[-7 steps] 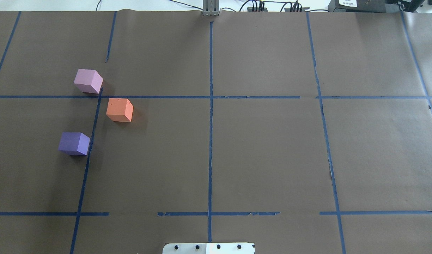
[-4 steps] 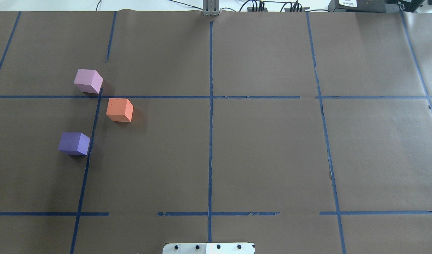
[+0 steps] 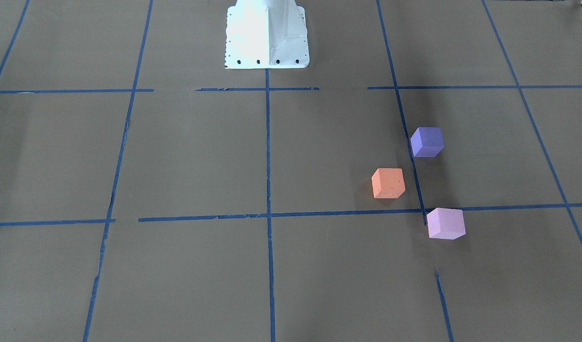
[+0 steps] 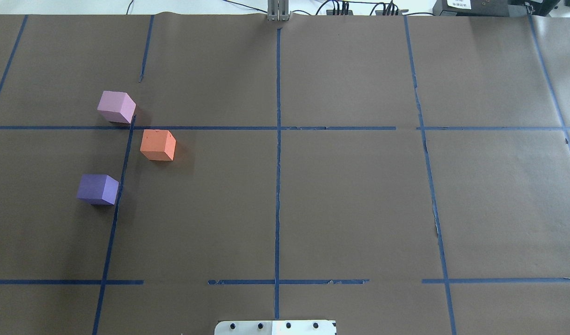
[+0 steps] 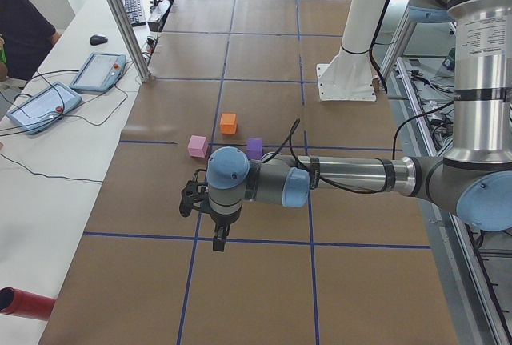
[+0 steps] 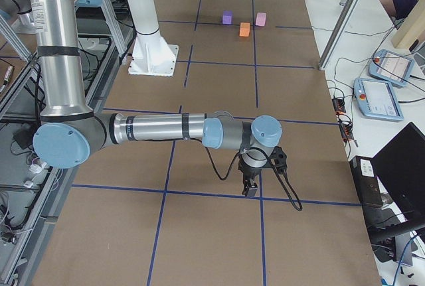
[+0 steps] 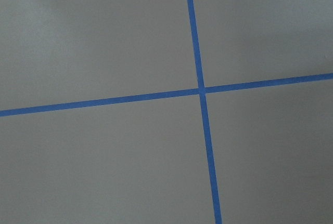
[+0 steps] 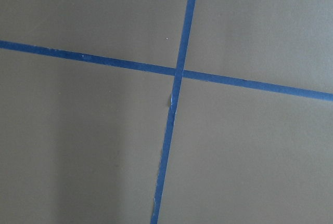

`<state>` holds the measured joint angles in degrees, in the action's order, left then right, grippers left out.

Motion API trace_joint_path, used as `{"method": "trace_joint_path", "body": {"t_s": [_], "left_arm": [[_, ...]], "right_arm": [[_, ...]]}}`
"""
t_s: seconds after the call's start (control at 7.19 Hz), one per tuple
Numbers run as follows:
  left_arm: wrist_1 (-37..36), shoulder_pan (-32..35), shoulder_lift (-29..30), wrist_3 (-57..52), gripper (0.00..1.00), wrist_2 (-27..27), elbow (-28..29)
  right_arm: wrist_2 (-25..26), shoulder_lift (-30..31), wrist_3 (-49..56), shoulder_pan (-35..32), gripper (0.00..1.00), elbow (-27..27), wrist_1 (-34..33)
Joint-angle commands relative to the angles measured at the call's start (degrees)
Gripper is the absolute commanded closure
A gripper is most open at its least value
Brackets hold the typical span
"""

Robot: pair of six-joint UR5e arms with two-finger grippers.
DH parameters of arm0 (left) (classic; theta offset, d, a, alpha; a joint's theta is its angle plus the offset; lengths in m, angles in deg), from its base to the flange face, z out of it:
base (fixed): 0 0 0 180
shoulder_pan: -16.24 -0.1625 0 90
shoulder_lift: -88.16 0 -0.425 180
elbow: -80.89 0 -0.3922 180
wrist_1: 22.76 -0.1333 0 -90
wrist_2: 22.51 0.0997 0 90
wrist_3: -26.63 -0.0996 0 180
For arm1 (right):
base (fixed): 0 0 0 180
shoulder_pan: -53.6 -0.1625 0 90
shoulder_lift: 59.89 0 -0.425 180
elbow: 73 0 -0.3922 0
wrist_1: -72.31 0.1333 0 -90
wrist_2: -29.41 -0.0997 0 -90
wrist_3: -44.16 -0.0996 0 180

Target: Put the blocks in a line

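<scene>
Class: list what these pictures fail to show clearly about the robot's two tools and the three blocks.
- Left tool: seen only in the left side view, small; open or shut cannot be told.
- Right tool: seen only in the right side view; same doubt.
- Both tools: outside the edges of the overhead and front views; wrist views show only tape.
- Orange block: faint marks on one face, too small to read.

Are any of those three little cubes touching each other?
No: seen from overhead, the orange cube, pink cube and purple cube sit apart, with brown paper showing between them.
</scene>
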<state>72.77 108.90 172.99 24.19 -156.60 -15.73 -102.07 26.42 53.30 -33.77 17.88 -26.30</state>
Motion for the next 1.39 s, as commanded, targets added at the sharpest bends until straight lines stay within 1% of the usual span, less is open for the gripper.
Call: {"method": "trace_joint_path", "body": {"t_s": [0.0, 0.14, 0.42, 0.56, 0.83, 1.25], "left_arm": [[-6.19, -1.68, -0.02, -0.02, 0.00, -4.13, -0.06], [-7.28, -1.95, -0.02, -0.02, 0.00, -5.21, -0.06], [-7.11, -4.49, 0.33, 0.16, 0.00, -4.52, -0.41], [-7.29, -4.68, 0.42, 0.85, 0.00, -4.60, -1.54], [-7.47, -8.09, 1.99, 7.06, 0.00, -4.69, -4.35], [-7.55, -15.46, 7.87, 17.88, 0.00, -4.69, -6.91]], "right_arm": [[0.00, 0.00, 0.00, 0.00, 0.00, 0.00, 0.00], [0.00, 0.00, 0.00, 0.00, 0.00, 0.00, 0.00], [0.00, 0.00, 0.00, 0.00, 0.00, 0.00, 0.00], [0.00, 0.00, 0.00, 0.00, 0.00, 0.00, 0.00], [0.00, 0.00, 0.00, 0.00, 0.00, 0.00, 0.00], [0.00, 0.00, 0.00, 0.00, 0.00, 0.00, 0.00]]}}
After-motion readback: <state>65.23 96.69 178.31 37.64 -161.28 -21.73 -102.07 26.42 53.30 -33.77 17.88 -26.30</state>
